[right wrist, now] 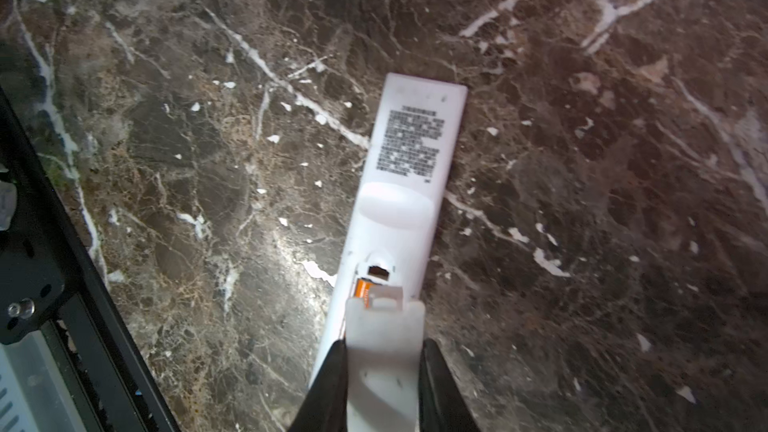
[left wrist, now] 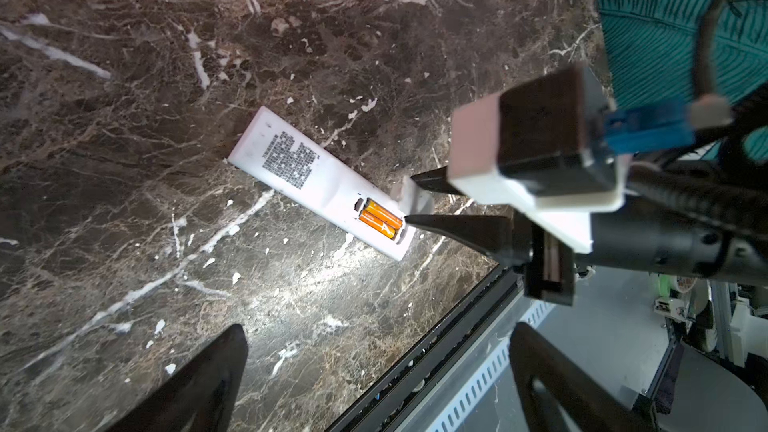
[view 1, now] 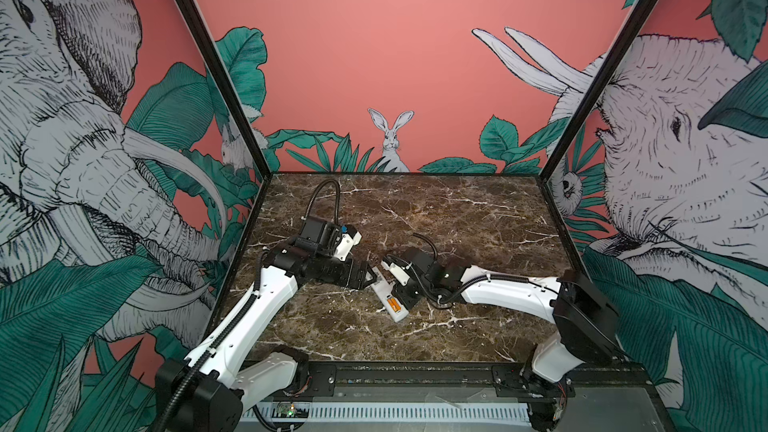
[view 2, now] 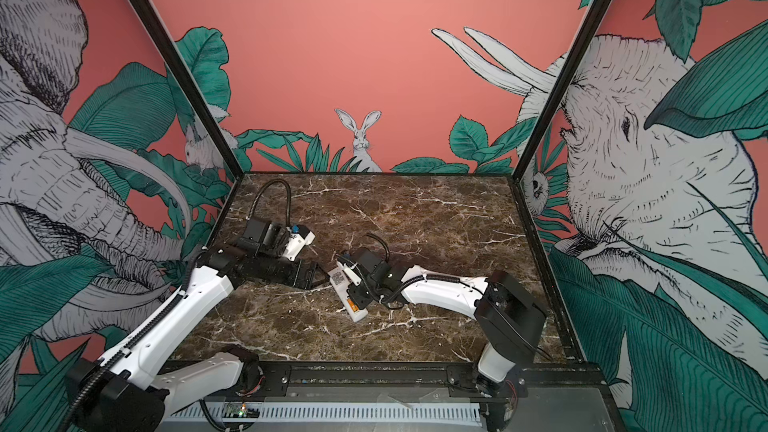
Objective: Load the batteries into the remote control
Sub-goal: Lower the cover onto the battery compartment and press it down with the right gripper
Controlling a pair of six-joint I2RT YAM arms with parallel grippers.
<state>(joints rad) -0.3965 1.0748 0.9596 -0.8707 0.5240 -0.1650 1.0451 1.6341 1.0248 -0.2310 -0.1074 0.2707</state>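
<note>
**Cover poised over the loaded batteries**

The remote control (left wrist: 316, 184) lies label-up on the table (left wrist: 124, 118). Both batteries (left wrist: 380, 220) sit side by side in its uncovered end, away from the label. The right gripper (left wrist: 411, 198) pinches the white cover (right wrist: 382, 367) by its edges over that end. The left gripper (left wrist: 378, 328) hangs wide open near the remote. To do this well, I would lay the cover flat and square, then slide it toward the label. The left gripper could brace the remote against skating.

surface: brown marble table (left wrist: 166, 76) | on it: white remote control (left wrist: 324, 176), label side up
</note>
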